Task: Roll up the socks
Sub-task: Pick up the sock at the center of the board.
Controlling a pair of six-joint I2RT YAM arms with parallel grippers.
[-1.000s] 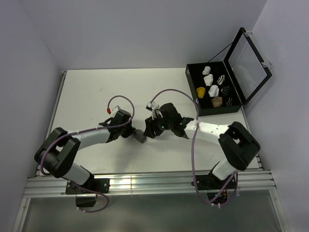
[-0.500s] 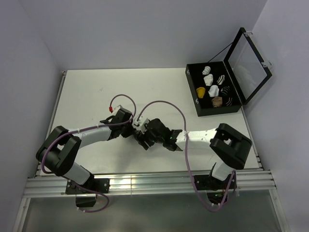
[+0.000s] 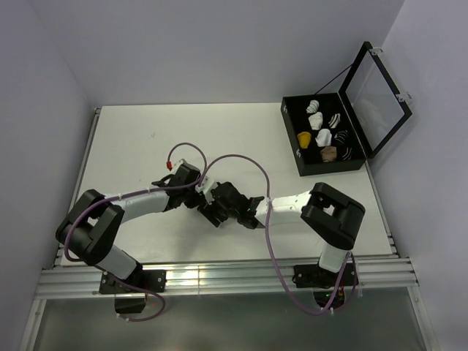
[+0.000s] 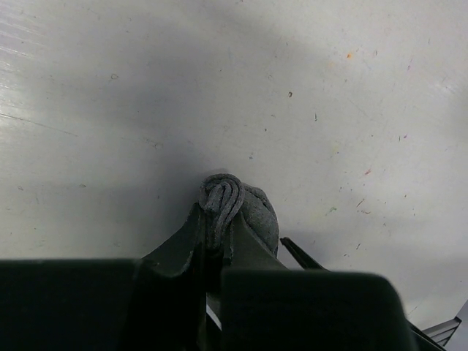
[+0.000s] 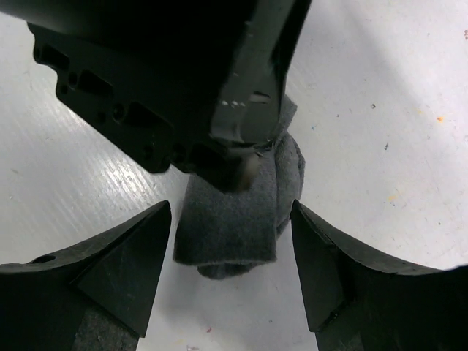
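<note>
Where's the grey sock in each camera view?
Top external: grey sock mid-frame, mostly hidden where left gripper and right gripper meet.
Left wrist: grey sock lower centre, pinched between the left fingers.
Right wrist: grey sock centre, between the open right fingers.
Shared landmark: the left gripper clamped on it.

White desk (image 3: pixel 131 146), open black box (image 3: pixel 333 167) at far right corner, clear lid (image 3: pixel 376 88) raised, white sock bundles (image 3: pixel 316 121), striped bundles (image 3: pixel 335 119), tan bundle (image 3: pixel 329 153) inside
</note>
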